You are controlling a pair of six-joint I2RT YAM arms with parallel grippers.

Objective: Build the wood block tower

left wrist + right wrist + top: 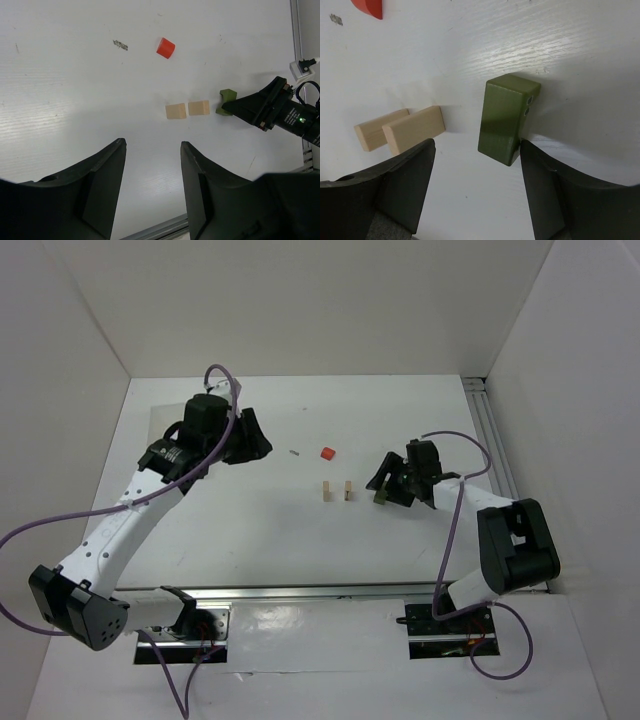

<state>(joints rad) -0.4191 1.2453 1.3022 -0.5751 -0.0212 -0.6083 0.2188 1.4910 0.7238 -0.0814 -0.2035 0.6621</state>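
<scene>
Two pale tan blocks (326,491) (348,490) stand side by side, apart, mid-table, with no stack on them. A red block (327,453) lies alone behind them. The dark green block (507,117) lies on the table right of the tan pair (415,129). My right gripper (477,147) is open around the green block's near end; the right fingertip (530,155) touches it, while the left finger stands well clear. My left gripper (152,150) is open and empty, hovering to the left of the blocks (176,111), with the red block (165,47) ahead of it.
A small dark speck (294,452) lies left of the red block. White walls close in the table on three sides. Aluminium rails run along the near edge (320,592) and the right edge (490,430).
</scene>
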